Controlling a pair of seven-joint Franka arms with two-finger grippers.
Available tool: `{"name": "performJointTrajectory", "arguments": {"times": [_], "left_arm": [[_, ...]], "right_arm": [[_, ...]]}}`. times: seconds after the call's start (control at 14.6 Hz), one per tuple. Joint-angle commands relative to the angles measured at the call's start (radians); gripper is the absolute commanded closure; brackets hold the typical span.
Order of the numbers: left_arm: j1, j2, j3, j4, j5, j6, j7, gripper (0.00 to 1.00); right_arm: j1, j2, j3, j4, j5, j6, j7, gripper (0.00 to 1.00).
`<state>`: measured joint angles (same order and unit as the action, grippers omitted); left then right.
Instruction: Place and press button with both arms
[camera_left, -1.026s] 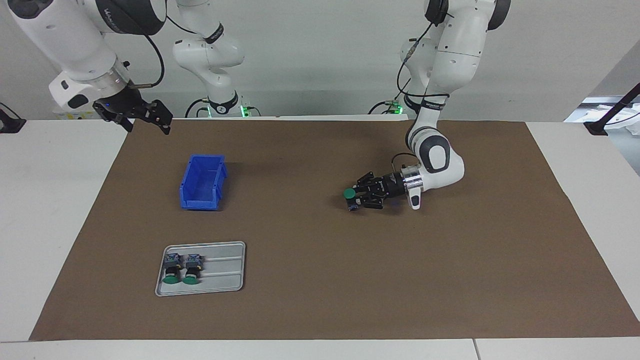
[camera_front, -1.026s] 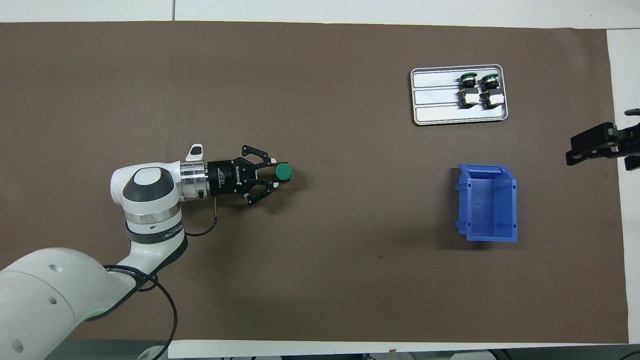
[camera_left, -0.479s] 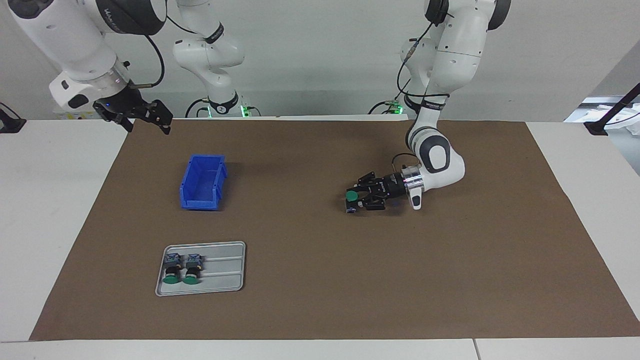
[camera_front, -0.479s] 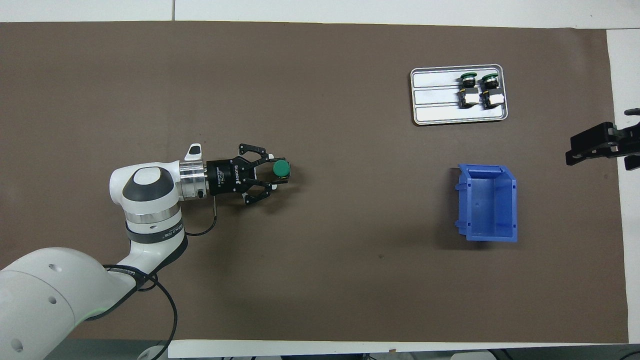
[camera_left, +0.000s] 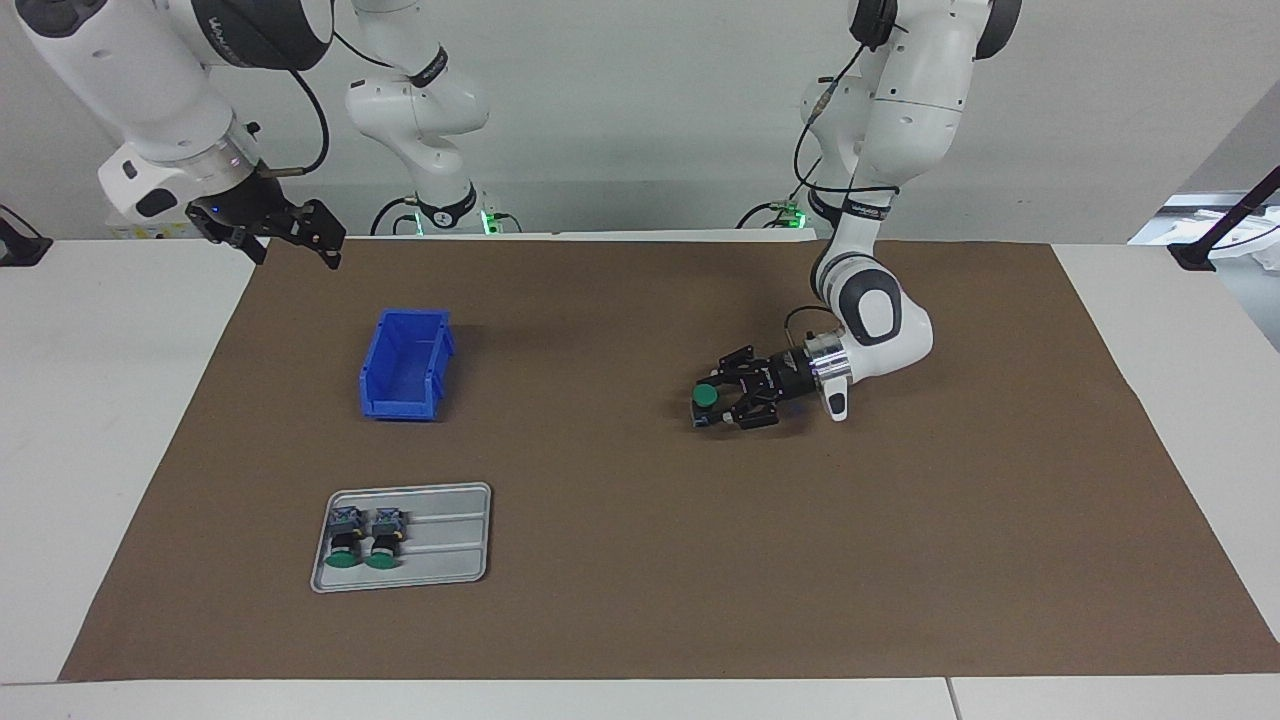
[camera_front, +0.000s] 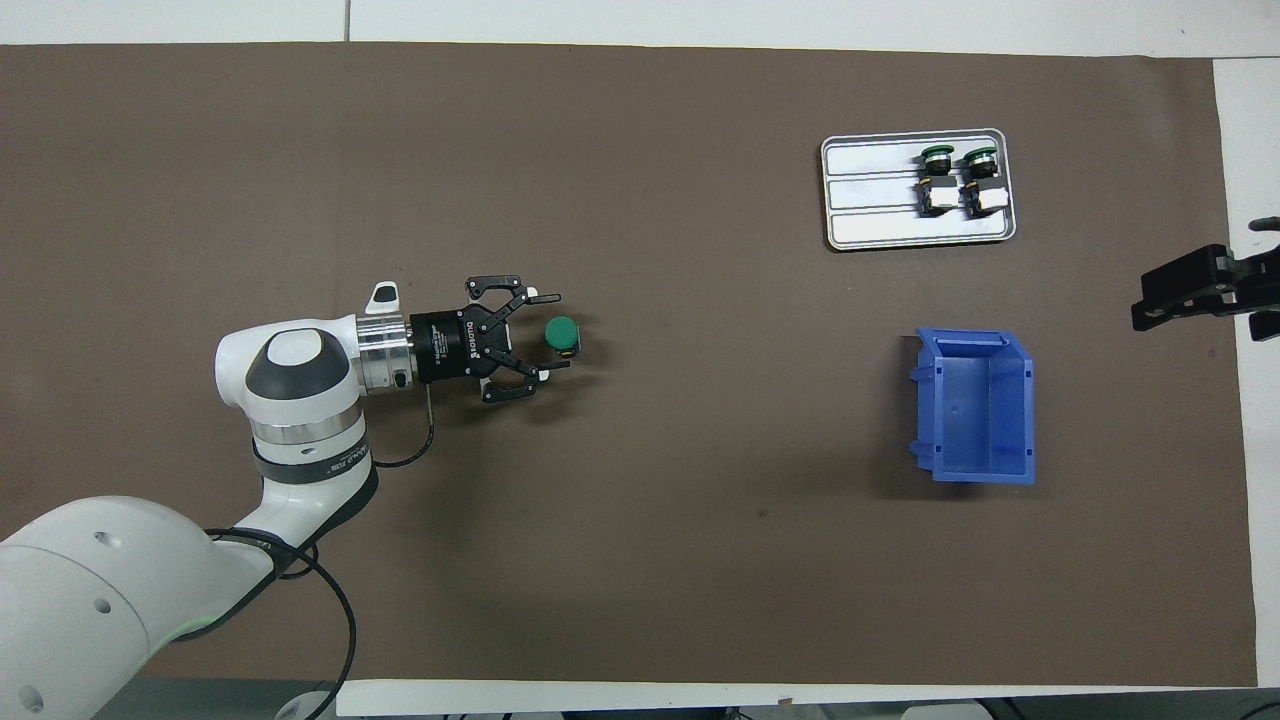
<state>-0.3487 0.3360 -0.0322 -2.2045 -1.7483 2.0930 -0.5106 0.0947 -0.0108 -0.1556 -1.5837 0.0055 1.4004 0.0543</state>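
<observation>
The right gripper (camera_left: 300, 232) waits in the air over the brown mat's border at the right arm's end of the table; its fingers are parted. Slightly nearer the robots, a blue bin (camera_front: 975, 405) sits open-topped toward that same end. Level with it, toward the left arm's end, the button (camera_front: 561, 335) stands upright on the mat, green cap up, between the widely spread fingers of the left gripper (camera_front: 552, 333), which lies low and level and does not grip it. Farthest from the robots, a grey tray (camera_left: 450, 560) holds two more green-capped buttons (camera_front: 958, 180) lying side by side.
</observation>
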Motion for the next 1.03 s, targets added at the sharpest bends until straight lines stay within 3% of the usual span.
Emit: {"name": "performJointTrajectory", "arguments": {"times": [0.0, 0.41, 0.68, 0.96], "left_arm": [[-0.021, -0.026, 0.011, 0.005, -0.011, 0.036, -0.046, 0.0], [-0.039, -0.074, 0.014, 0.002, 0.006, 0.062, -0.103, 0.0], [-0.047, -0.147, 0.015, 0.003, 0.177, 0.12, -0.218, 0.0], [-0.027, -0.184, 0.02, 0.055, 0.464, 0.12, -0.351, 0.0]], "right_arm": [[-0.007, -0.021, 0.004, -0.027, -0.004, 0.012, -0.013, 0.01], [-0.007, -0.021, 0.004, -0.027, -0.004, 0.014, -0.014, 0.01], [-0.007, -0.021, 0.004, -0.027, -0.004, 0.014, -0.014, 0.01], [-0.007, -0.021, 0.004, -0.025, -0.004, 0.014, -0.013, 0.01]]}}
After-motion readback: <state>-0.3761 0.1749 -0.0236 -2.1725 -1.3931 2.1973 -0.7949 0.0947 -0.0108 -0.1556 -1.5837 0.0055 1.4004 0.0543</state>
